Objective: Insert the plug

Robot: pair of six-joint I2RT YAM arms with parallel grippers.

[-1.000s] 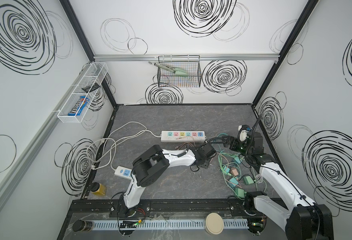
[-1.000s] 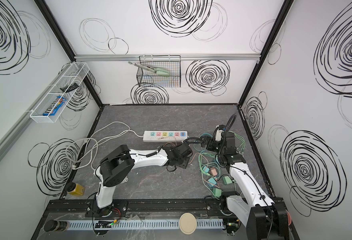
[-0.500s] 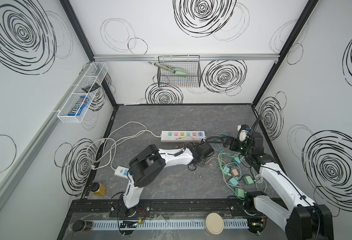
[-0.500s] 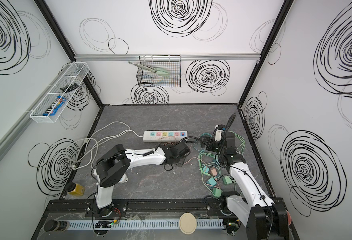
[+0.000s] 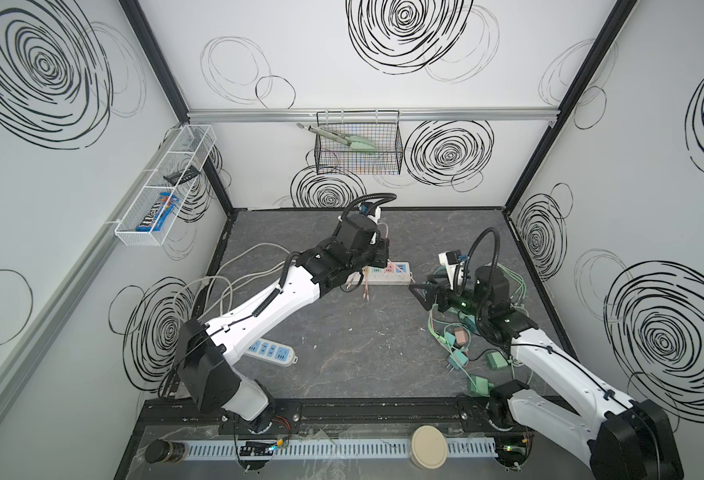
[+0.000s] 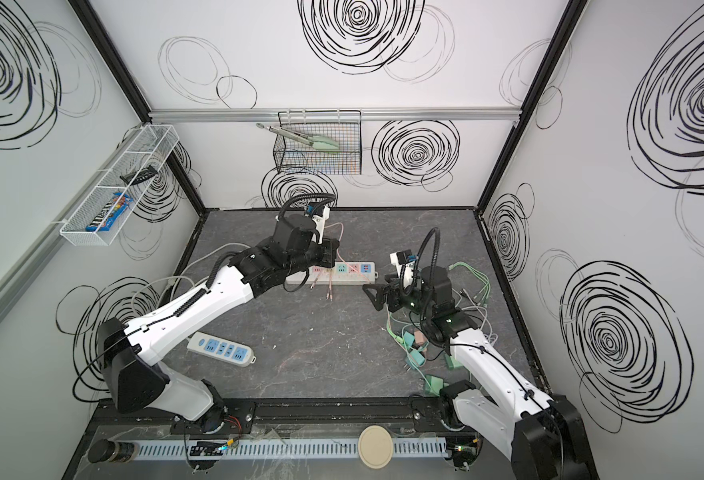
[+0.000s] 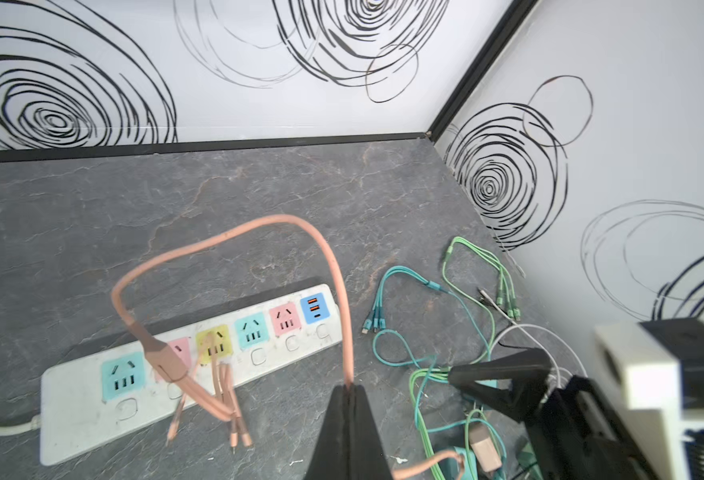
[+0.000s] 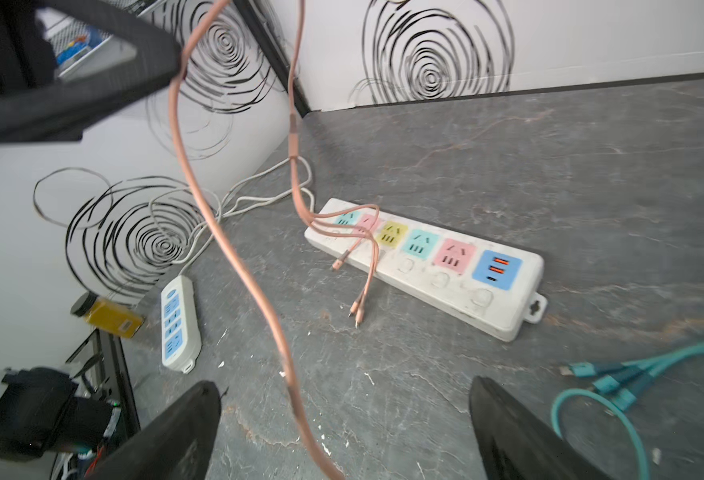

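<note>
Pinching the pink cable (image 7: 225,243) mid-length while its plug (image 7: 483,451) lies on the worktop (image 7: 92,208) among green cables (image 7: 504,286) near the spread right hand (image 8: 344,384), the left hand (image 7: 348,390) risks dragging the plug into that tangle or snagging the dangling connectors (image 7: 234,432) on the power strip (image 7: 72,411).

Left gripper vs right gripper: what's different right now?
The left gripper is shut, pinching the pink cable; the right gripper stands wide open, gripping nothing. The left gripper hangs above the multicolour power strip, the cable's connectors dangling over it; the right gripper sits lower, off the strip's end by the green cables. Both have black pointed fingers and face the strip.
</note>
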